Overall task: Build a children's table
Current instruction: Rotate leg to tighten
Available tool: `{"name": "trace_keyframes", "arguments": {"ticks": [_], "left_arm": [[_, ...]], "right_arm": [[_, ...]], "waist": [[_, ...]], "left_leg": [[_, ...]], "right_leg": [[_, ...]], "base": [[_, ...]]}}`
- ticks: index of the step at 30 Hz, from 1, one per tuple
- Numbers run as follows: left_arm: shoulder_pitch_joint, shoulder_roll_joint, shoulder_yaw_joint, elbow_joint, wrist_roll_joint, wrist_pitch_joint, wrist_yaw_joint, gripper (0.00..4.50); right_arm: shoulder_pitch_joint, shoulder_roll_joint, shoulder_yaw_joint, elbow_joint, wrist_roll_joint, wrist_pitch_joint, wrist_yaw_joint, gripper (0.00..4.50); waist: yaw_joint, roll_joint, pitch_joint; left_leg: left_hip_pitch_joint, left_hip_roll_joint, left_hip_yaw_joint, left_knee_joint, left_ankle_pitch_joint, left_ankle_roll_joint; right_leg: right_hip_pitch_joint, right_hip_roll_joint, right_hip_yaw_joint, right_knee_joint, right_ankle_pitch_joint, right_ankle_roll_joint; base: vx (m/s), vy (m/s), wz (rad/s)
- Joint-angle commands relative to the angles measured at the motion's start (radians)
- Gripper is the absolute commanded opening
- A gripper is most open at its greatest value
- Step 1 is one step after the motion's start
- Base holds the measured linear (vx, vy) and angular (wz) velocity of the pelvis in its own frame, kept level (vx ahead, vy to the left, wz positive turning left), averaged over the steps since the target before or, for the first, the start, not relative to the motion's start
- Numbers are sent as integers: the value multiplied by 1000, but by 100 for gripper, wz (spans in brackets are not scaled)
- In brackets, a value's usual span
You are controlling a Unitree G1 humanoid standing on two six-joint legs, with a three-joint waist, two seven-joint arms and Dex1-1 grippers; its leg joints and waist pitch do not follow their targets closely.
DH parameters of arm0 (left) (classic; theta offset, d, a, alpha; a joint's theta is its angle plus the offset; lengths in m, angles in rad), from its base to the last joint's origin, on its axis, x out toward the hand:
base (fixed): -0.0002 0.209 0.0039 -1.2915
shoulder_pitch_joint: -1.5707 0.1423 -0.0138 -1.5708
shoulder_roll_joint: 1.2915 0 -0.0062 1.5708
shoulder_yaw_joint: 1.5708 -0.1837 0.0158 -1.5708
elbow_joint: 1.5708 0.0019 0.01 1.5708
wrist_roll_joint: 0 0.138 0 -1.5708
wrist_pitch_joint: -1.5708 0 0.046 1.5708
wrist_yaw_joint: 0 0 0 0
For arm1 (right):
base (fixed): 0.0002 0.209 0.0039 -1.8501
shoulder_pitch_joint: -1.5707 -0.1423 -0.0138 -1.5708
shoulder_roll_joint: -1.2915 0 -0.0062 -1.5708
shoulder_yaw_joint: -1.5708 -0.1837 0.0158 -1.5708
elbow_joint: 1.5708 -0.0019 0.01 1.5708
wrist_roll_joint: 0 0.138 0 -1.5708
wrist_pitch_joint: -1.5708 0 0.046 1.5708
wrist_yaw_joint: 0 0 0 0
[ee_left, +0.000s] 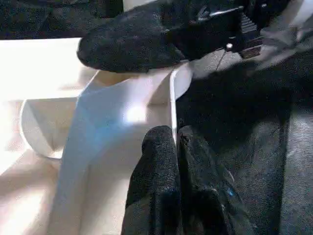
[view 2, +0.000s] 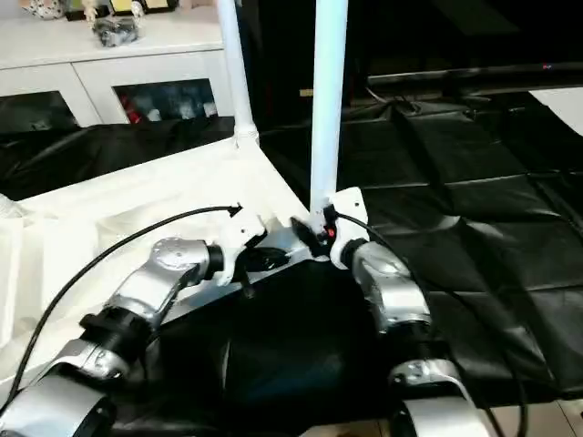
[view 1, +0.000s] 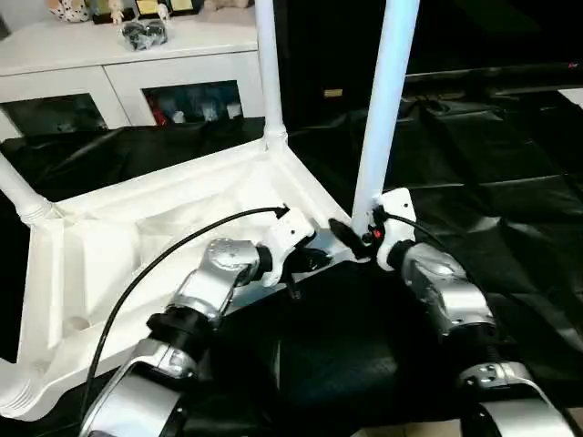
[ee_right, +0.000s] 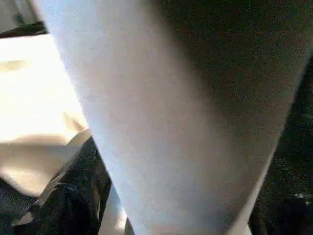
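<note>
We saw the tabletop (view 1: 182, 218) lying underside up on black sheeting (view 1: 492, 155), with legs standing in its corner sockets. Our left pincer (ee_left: 177, 142) was pressed shut, its tips against the tabletop's rim at the near corner. Just beyond it stood the nearest leg (view 1: 383, 109), upright in that socket. Our right pincer (view 1: 351, 235) sat at that leg's base; it was partly open. Farther beyond stood a white cabinet (view 1: 118, 64).

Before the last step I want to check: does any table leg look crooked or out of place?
The near leg leans a little, unlike the far leg, which stands straight in the upturned tabletop.
</note>
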Motion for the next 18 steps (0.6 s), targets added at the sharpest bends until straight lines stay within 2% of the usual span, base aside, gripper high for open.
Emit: {"name": "trace_keyframes", "arguments": {"ticks": [1,3,5,7,8,9,10,11,12,18], "left_arm": [[5,-10,-42,-55,-36,-37,-91,0],[14,13,-44,-71,-48,-39,-142,0],[17,33,-43,-79,-57,-43,-181,0],[18,41,-43,-81,-59,-44,-195,0],[18,59,-44,-81,-60,-53,-221,0],[19,76,-46,-82,-63,-64,-245,0],[21,86,-49,-85,-66,-66,-263,0],[22,90,-51,-86,-67,-66,-269,0],[25,101,-53,-92,-71,-67,-289,0],[35,124,-58,-110,-84,-66,-333,0]], "right_arm": [[30,11,75,24,1,47,79,391],[44,-29,86,-3,-3,43,139,404],[58,-72,100,-30,-10,33,196,421],[64,-87,102,-41,-11,32,224,421],[77,-120,104,-71,2,32,289,421],[90,-152,108,-99,19,34,351,421],[97,-169,111,-111,27,29,379,421],[99,-175,113,-115,29,26,388,421],[105,-192,112,-127,41,29,420,421],[108,-217,95,-150,87,33,490,421]], "waist": [[12,-17,-56],[19,-14,-58],[24,-15,-58],[34,-16,-57],[36,-13,-57],[40,-16,-55],[44,-15,-56],[45,-11,-55],[49,-12,-54],[54,-12,-56]], "left_leg": [[10,32,-19,-64,-189,93],[10,33,-17,-60,-148,117],[11,35,-16,-59,-142,121],[13,35,-14,-59,-154,118],[14,36,-14,-60,-160,115],[15,37,-15,-62,-172,110],[19,39,-14,-62,-186,105],[19,40,-14,-62,-190,103],[19,39,-14,-63,-199,97],[18,39,-15,-62,-181,90]], "right_leg": [[41,-47,21,-70,-33,-266],[43,-46,18,-65,17,-278],[43,-45,17,-64,23,-281],[41,-45,18,-64,9,-285],[40,-46,19,-64,0,-285],[41,-44,19,-67,-20,-278],[39,-44,20,-67,-29,-279],[37,-44,20,-67,-34,-280],[38,-44,21,-68,-45,-276],[40,-46,20,-65,-32,-279]], "base": [[0,0,0],[0,0,0],[0,0,0],[0,0,0],[0,0,0],[0,0,0],[0,0,0],[0,0,0],[0,0,0],[0,0,0]]}}
